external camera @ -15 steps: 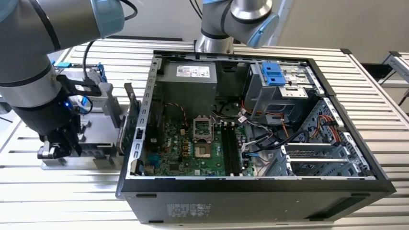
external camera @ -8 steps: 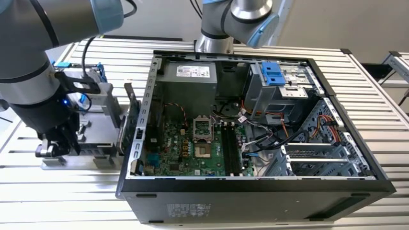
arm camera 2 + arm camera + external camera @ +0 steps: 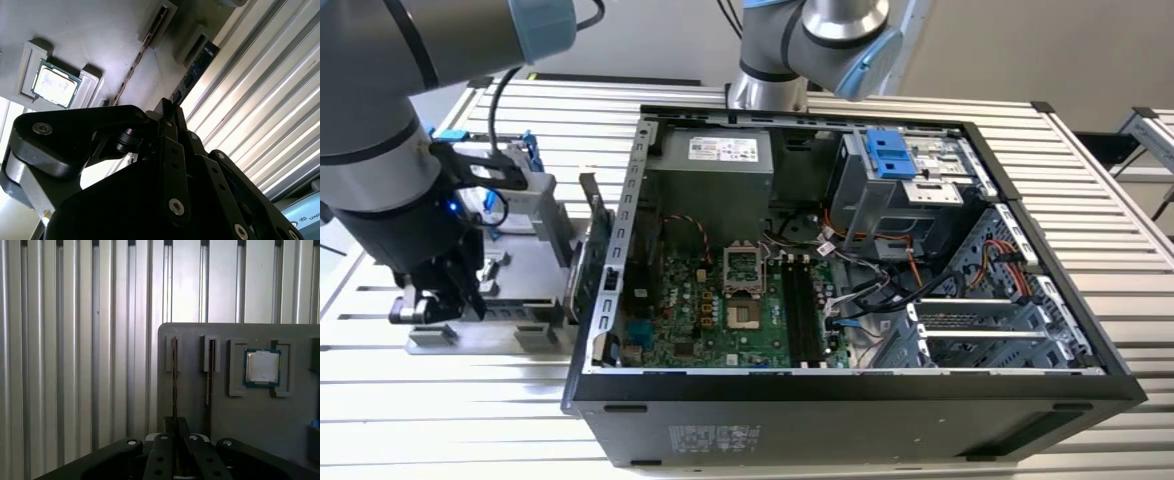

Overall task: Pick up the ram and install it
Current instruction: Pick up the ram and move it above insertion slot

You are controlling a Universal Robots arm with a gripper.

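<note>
The ram [image 3: 174, 375] is a thin dark green stick held on edge just above the slot nearest the rim of a grey holder tray [image 3: 235, 430]. The same ram [image 3: 192, 75] runs straight into my fingers in the second wrist view. My gripper [image 3: 175, 422] holds it near its middle, fingers pressed together on the stick. From the exterior view, the gripper [image 3: 438, 300] sits low over the tray [image 3: 494, 335] at that view's left, beside the open computer case [image 3: 854, 395]. The long black memory slots [image 3: 803, 310] lie on the green motherboard inside.
A second stick [image 3: 210, 365] stands in the neighbouring slot, and a square silver processor chip [image 3: 262, 366] lies in its pocket further along. A blue-framed drive [image 3: 507, 175] stands at the tray's back. Another arm [image 3: 801, 50] rises behind the case. The ribbed aluminium table [image 3: 440, 420] surrounds everything.
</note>
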